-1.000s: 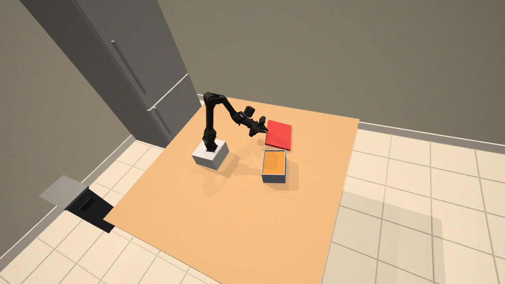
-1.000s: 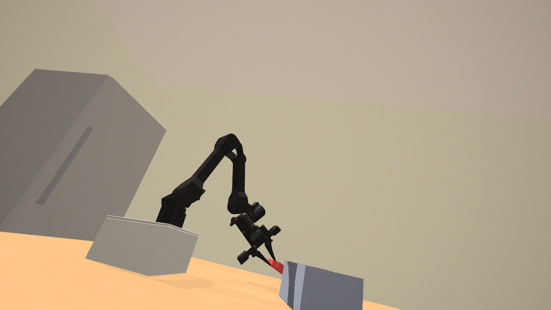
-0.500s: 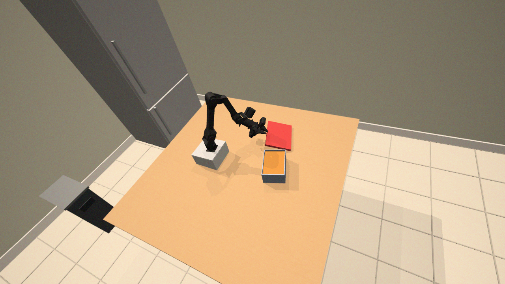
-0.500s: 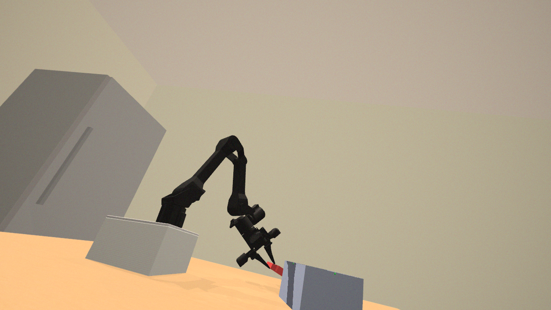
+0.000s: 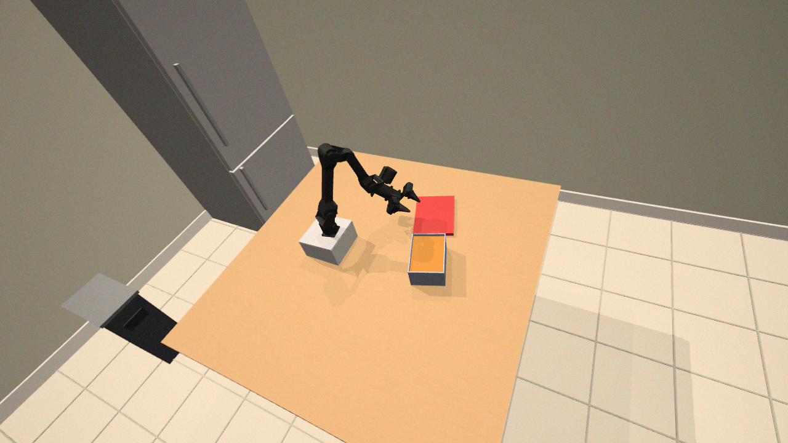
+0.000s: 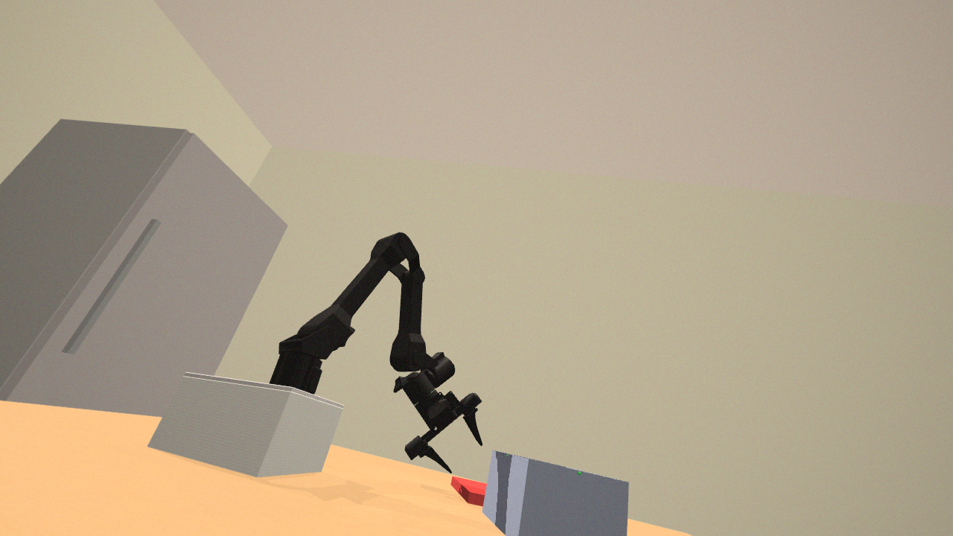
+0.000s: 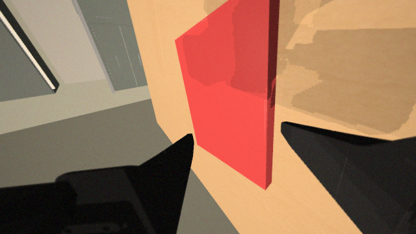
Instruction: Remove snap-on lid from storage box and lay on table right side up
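Observation:
The red lid [image 5: 438,213] [image 6: 470,491] [image 7: 232,130] lies on the table just behind the storage box and looks flat, its smooth face up. The grey-blue box [image 5: 427,279] [image 6: 576,506] stands upright with its top open, orange inside. Whether lid and box touch is hard to tell. My gripper [image 5: 414,206] [image 6: 466,458] [image 7: 235,132] is open wide with nothing between its fingers. It points down at a slant, its fingertips a little above and in front of the lid's arm-side edge. The lid's underside is hidden.
The arm's pale base block [image 5: 321,250] [image 6: 213,426] stands on the wooden table [image 5: 352,341] [image 6: 73,479], left of the box in the top view. A tall grey fridge [image 5: 220,82] [image 6: 166,266] stands beyond the table's left edge. The table's far edge lies behind the lid.

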Controlling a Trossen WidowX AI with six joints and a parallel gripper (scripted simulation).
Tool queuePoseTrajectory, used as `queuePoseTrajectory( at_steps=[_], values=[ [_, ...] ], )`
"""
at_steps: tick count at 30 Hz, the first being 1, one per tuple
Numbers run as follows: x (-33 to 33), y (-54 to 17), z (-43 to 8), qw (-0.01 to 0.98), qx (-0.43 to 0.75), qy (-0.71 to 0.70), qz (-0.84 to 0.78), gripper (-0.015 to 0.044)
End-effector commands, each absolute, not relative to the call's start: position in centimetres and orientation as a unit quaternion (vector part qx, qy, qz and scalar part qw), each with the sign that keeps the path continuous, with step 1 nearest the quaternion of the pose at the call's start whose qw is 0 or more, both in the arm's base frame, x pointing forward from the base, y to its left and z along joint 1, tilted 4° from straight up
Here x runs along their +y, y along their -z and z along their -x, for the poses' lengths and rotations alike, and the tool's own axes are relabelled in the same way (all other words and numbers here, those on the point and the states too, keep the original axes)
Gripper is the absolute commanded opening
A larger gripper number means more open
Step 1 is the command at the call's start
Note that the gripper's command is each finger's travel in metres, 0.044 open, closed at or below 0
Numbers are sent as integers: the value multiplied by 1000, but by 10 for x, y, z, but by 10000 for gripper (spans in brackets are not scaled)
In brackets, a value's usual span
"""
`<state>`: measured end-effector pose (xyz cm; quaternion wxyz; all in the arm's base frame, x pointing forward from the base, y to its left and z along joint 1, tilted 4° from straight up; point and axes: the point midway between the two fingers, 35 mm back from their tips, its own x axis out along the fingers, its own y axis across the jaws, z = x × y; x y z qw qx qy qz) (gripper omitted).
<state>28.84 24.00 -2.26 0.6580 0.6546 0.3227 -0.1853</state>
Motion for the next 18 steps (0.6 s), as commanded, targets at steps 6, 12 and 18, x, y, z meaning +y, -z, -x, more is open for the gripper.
queuePoseTrajectory(
  at_steps=[6, 12, 18],
  values=[
    [235, 23, -269, 658, 321, 188, -655, 440],
    [233, 23, -257, 658, 322, 188, -654, 440],
    [230, 22, -245, 658, 322, 188, -654, 440]
  ],
)
